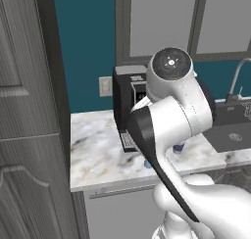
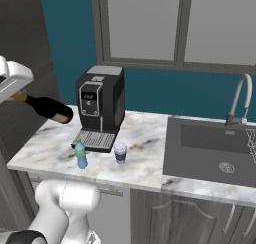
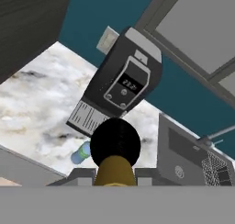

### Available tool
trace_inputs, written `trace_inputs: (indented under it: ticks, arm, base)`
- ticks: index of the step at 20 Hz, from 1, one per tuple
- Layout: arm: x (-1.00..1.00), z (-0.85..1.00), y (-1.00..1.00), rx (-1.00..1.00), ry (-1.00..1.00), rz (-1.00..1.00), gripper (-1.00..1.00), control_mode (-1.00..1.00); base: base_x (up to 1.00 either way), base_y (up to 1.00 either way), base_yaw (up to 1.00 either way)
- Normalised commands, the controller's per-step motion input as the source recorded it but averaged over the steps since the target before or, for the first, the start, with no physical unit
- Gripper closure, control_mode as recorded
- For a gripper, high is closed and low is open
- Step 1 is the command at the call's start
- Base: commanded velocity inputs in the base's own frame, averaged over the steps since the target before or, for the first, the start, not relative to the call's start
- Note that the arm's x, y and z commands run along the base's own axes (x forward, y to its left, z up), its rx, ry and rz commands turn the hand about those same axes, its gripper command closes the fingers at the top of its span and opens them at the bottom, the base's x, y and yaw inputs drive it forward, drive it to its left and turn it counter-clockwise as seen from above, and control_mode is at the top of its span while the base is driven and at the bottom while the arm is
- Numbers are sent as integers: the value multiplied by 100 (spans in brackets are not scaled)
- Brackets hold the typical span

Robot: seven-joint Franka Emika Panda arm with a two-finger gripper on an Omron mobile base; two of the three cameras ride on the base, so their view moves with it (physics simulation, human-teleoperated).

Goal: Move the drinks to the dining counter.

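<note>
My gripper (image 3: 114,176) is shut on the gold neck of the dark wine bottle (image 3: 114,145), which hangs lifted above the marble worktop, seen end-on in the hand view. In the right base view the wine bottle (image 2: 49,109) lies almost level in the air, pointing right from my gripper (image 2: 17,94) at the left edge. The small blue-green bottle (image 2: 80,154) stands upright near the worktop's front edge, in front of the coffee machine. The white-and-purple lidded cup (image 2: 120,152) stands a little to its right. The dining counter is out of view.
A black coffee machine (image 2: 101,107) stands at the back of the marble worktop (image 2: 45,143), with a sink (image 2: 210,148) and tap (image 2: 239,100) to the right. A dark tall cabinet (image 1: 24,135) rises at the left. My arm (image 1: 171,120) covers much of the left base view.
</note>
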Motion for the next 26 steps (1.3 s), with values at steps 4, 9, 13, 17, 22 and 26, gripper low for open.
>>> trace_inputs:
  ticks: [4,9,13,17,22,26]
  arm:
    - [-33,41,-25,9,-19,-6,100,-100]
    - [-45,24,-17,10,-14,-1,100,100]
    - [0,0,0,0,0,0,100,100]
    - [0,0,0,0,0,0,100,100]
    - [0,0,0,0,0,0,100,100]
    - [0,0,0,0,0,0,100,100]
  base:
    - [0,0,0]
    - [-16,-4,0]
    - [-81,-7,-1]
    - [-95,1,-3]
    - [-90,45,0]
    - [-64,65,23]
